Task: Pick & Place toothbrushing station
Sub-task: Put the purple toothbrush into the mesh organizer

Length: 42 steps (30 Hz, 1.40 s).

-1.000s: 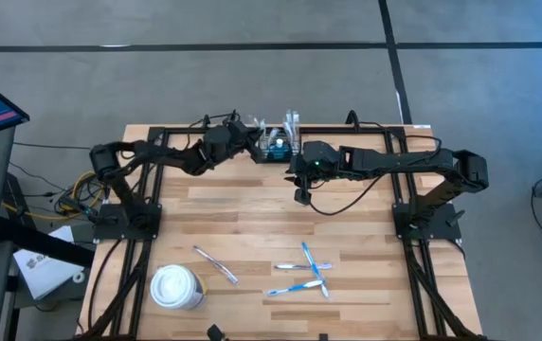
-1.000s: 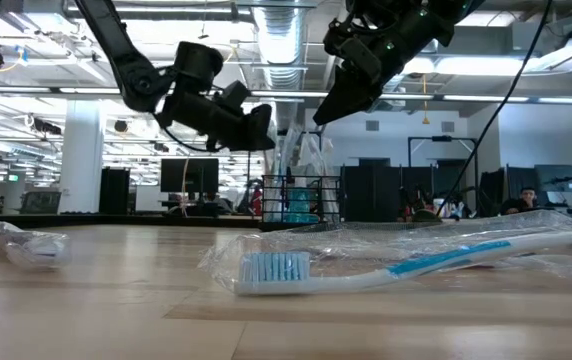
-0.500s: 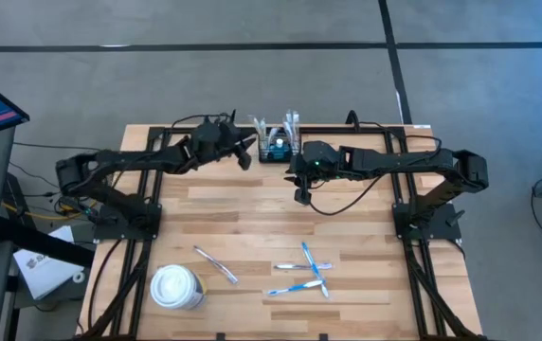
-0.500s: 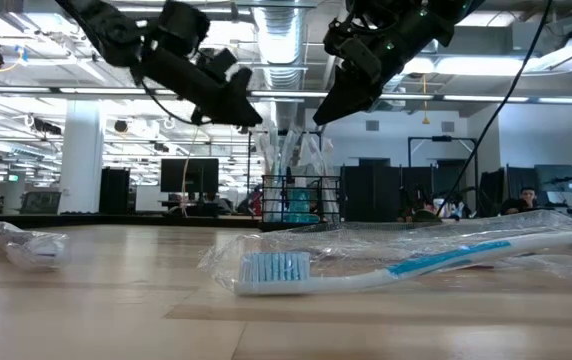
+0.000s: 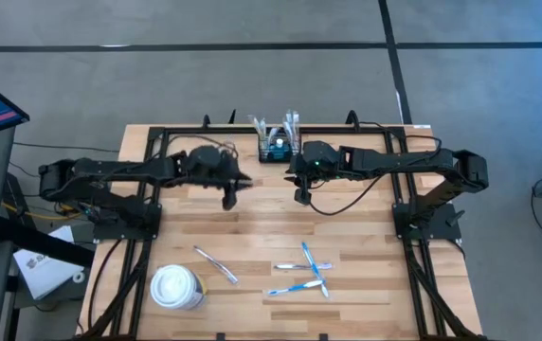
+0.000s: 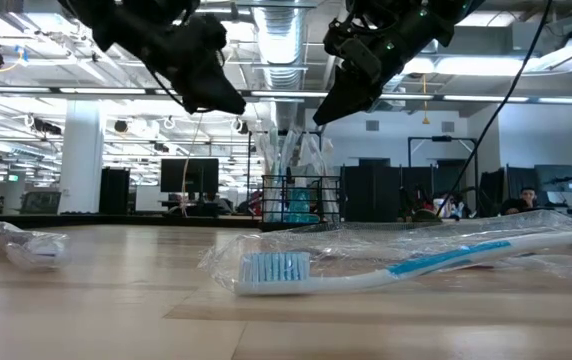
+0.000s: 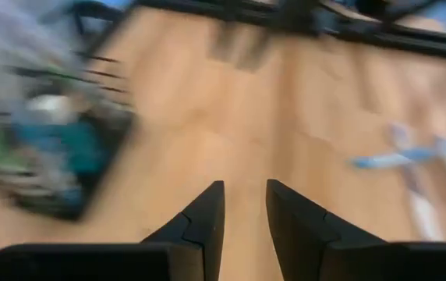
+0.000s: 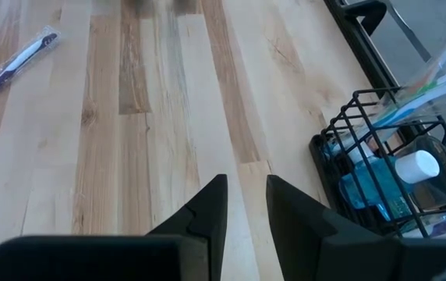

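Station at the table's far edge, both grippers raised and empty.

The toothbrushing station (image 5: pixel 276 147), a black wire organiser holding wrapped brushes and a blue item, stands at the middle of the far edge of the table (image 5: pixel 366 237), with open wood stretching toward the near side. The left gripper (image 5: pixel 230 197) hangs above the boards to the station's left and nearer the camera, fingers (image 7: pixel 207 218) nearly together on nothing. The right gripper (image 5: pixel 301 196) hovers just right of the station, also nearer, its fingers (image 8: pixel 211 207) a narrow gap apart, holding nothing. Loose toothbrushes (image 5: pixel 307 270) and a white cup (image 5: pixel 176 287) lie near the front.
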Available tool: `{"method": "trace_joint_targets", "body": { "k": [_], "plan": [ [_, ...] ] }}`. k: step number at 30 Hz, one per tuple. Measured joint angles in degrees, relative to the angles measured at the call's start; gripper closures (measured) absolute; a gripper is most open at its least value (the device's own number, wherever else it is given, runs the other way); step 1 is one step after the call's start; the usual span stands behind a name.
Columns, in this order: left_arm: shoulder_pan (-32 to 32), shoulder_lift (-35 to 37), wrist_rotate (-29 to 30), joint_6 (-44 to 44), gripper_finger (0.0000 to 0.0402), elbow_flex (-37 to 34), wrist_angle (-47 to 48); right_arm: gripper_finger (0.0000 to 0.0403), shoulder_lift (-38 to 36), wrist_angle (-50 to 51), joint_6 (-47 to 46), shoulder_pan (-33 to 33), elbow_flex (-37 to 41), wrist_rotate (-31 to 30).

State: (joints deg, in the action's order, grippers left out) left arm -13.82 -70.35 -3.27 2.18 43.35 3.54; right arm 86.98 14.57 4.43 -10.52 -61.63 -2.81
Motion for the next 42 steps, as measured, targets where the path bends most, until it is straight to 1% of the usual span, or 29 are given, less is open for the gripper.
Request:
{"method": "trace_joint_targets", "body": {
  "k": [4, 7, 16, 22, 25, 30, 34, 38, 42],
  "plan": [
    [4.9, -0.3, -4.1, -0.5, 0.0311, 0.0, 2.0, 0.0321, 0.0, 0.0, 0.0, 0.0, 0.0, 0.0],
    [8.9, -0.7, -5.3, -1.4, 0.0312, 0.0, 3.2, 0.0321, 0.0, 0.0, 0.0, 0.0, 0.0, 0.0],
    [20.2, -0.6, -5.7, -2.4, 0.0311, 0.0, 4.6, 0.0321, 0.0, 0.0, 0.0, 0.0, 0.0, 0.0],
    [25.7, -0.8, -5.7, -2.7, 0.0311, 0.0, 4.6, 0.0321, 0.0, 0.0, 0.0, 0.0, 0.0, 0.0],
    [28.1, -1.0, -5.6, -5.1, 0.0311, 0.0, 4.8, 0.0321, 0.0, -0.1, 0.0, 0.0, 0.0, 0.0],
    [31.2, -1.0, -5.6, -10.7, 0.0311, 0.0, 4.6, 0.0321, 0.0, -0.2, -1.0, 0.0, 0.0, 0.0],
    [32.2, -1.2, -5.5, -12.1, 0.0312, 0.0, 4.6, 0.0321, 0.0, -0.1, -1.5, 0.0, 0.0, 0.0],
    [32.1, -1.7, -2.8, -12.5, 0.0311, -0.1, 5.4, 0.0321, 0.0, -0.1, -1.5, 0.0, 0.0, 0.0],
    [32.1, -2.3, 0.1, -17.3, 0.0312, -0.1, 9.0, 0.0321, 0.0, -0.2, -1.5, 0.0, 0.0, 0.0]
  ]
}}
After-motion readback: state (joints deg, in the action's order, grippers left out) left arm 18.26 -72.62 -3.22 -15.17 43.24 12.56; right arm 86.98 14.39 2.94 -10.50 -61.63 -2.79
